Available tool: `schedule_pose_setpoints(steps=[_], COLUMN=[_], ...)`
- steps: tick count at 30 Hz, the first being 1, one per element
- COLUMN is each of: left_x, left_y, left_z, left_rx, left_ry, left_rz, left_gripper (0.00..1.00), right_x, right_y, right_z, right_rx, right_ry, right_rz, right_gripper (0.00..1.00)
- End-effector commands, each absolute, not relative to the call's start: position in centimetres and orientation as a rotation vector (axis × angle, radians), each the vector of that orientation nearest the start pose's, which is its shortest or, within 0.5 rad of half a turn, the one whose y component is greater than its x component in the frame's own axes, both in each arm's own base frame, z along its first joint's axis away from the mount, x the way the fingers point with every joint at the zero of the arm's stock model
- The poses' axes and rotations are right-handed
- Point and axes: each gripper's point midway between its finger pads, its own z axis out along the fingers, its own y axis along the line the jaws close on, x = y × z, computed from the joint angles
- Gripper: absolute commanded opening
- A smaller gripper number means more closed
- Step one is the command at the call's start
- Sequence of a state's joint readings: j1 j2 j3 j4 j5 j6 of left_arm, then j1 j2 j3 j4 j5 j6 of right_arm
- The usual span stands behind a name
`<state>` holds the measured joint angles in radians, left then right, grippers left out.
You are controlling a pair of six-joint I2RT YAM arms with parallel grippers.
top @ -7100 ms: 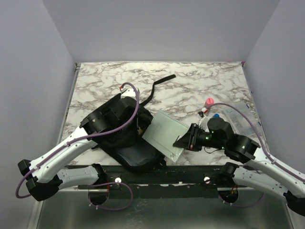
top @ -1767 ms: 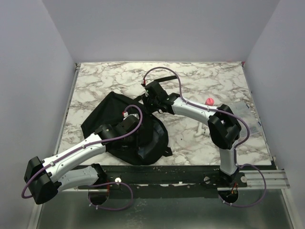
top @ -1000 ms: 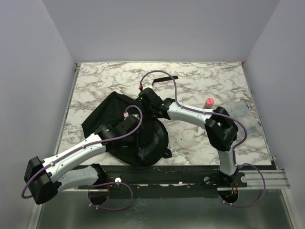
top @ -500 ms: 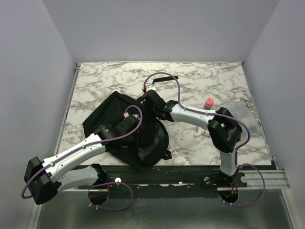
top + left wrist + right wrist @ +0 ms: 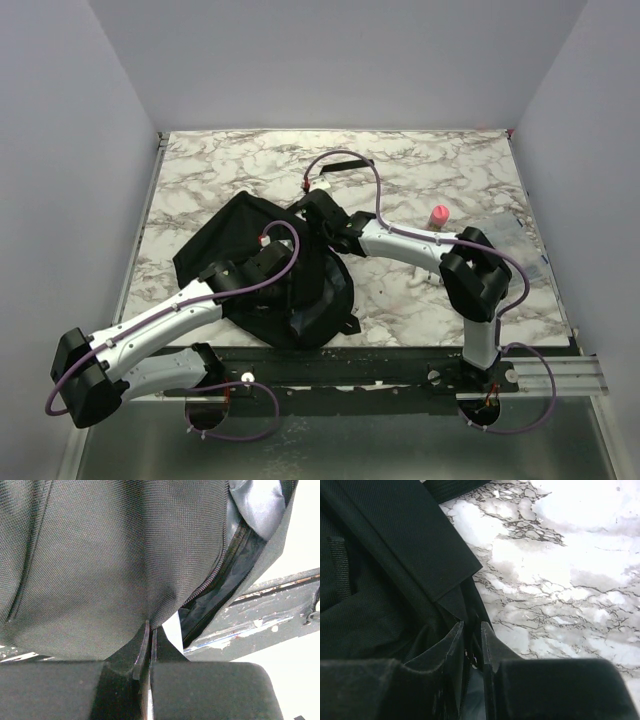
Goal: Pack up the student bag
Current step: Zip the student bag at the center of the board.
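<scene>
Well, the large black fabric backpack (image 5: 225, 235) lies flat on the white-and-grey marble worktop (image 5: 450, 160), left of the middle and close to the near edge. Its long axis runs on a slant, from the far left down toward the middle of the near edge. The unzipped mouth, showing grey lining, points at the near edge, and a black strap (image 5: 340, 163) trails off toward the far edge.

The left gripper (image 5: 149, 627) has its jaws pressed together on a fold of the bag's cloth beside the zip. The right gripper (image 5: 470, 627) sits at the bag's far side. Its jaws stand a slit apart, and I cannot tell whether cloth is caught between them.

A small pink-capped bottle (image 5: 438, 214) stands toward the right edge.
</scene>
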<state>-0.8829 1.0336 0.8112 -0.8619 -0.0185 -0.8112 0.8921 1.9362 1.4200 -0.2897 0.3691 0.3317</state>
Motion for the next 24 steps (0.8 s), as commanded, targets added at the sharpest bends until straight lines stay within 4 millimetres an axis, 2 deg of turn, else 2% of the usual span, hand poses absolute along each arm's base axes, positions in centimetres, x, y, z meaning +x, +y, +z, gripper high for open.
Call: schedule_pose_setpoints(steps=[1,6,10,18,20,24], left_x=[12.3,12.4,12.3,12.3,12.0,12.2], left_y=[-19.5,-19.6,-19.5,-19.5,-20.1,-20.7], left_z=[11.3,11.4,11.3,11.5,11.8,12.9], left_rx=[0.106,0.11,0.11,0.111,0.15,0.178], left_ry=[2.778,2.777,2.779,2.769,2.773,2.727], left_rz=[-0.501,-0.499,-0.499,-0.511,-0.555,-0.626], left_gripper=[0.0,0.0,0.0,0.0,0.01,0.3], right_x=[35.2,35.1,34.8,33.2,32.8,32.1], right_y=[34.0,34.2,35.1,35.3,35.2,35.1], right_z=[10.4,10.0,9.6,10.3,10.6,11.1], right_rx=[-0.358,-0.358,-0.401,-0.383,-0.371,-0.345], right_ry=[2.26,2.272,2.276,2.294,2.299,2.299], right_rz=[0.159,0.167,0.216,0.322,0.355,0.4], right_gripper=[0.18,0.11,0.01,0.0,0.0,0.0])
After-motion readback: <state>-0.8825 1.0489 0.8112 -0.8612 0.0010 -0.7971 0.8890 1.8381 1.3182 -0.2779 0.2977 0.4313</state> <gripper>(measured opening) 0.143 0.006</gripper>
